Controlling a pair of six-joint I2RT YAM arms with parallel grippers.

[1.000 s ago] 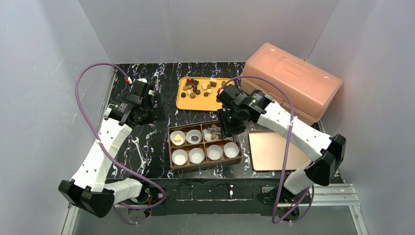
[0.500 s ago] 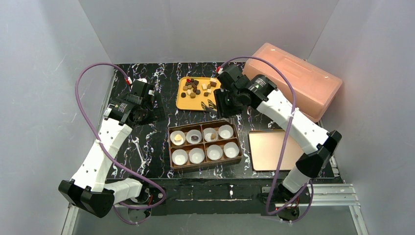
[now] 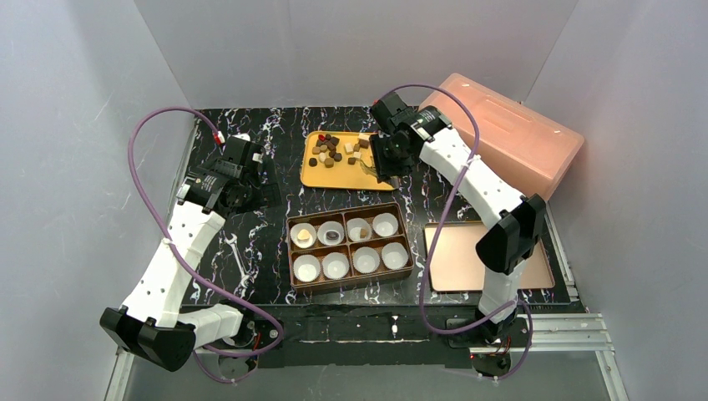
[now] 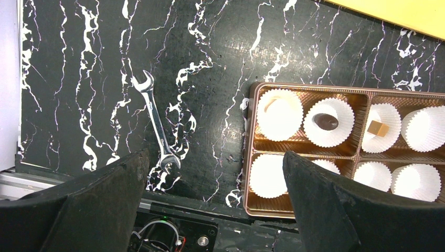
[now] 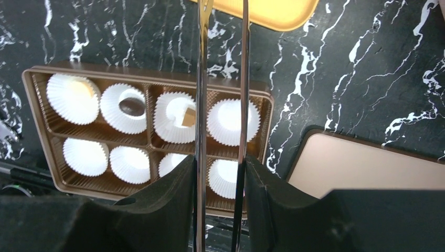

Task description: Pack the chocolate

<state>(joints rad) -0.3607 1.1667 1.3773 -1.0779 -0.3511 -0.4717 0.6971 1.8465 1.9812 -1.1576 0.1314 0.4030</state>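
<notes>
A: Right gripper point(image 5: 219, 167) first: its fingers are clamped on the tweezers point(image 5: 200, 105), and the 2 blades stand apart.

B: Anything pinched in them?

A: Cannot tell. The tips run off the top of the wrist view, and from above they are too small to read. The arm hangs over the right end of the tray point(image 3: 334, 178), just beside the loose chocolate point(image 3: 336, 149).

B: And that heap is the work left?

A: Looks like it: plenty of dark, tan and cream pieces lie there. Nearer the arms sits the box point(image 3: 351, 282), 8 cups point(image 5: 230, 122) in 2 rows of 4.

B: How many are filled?

A: 3, all in the far row. A pale piece point(image 3: 303, 237) is in the left cup, a dark round one point(image 5: 132, 106) next to it, then a tan cube point(image 5: 188, 116). The 4th far cup and all 4 near cups show only white paper.

B: So 3 of 8, with 5 to go.

A: That's my read, if it's 1 per cup. A flat lid point(image 3: 455, 259) lies right of the box, so closing probably comes last.

B: And the left gripper point(image 4: 212, 173)?

A: Spread wide and holding nothing, it hovers over the table left of the box, above a wrench point(image 4: 157, 123). It's not in this play.
</notes>
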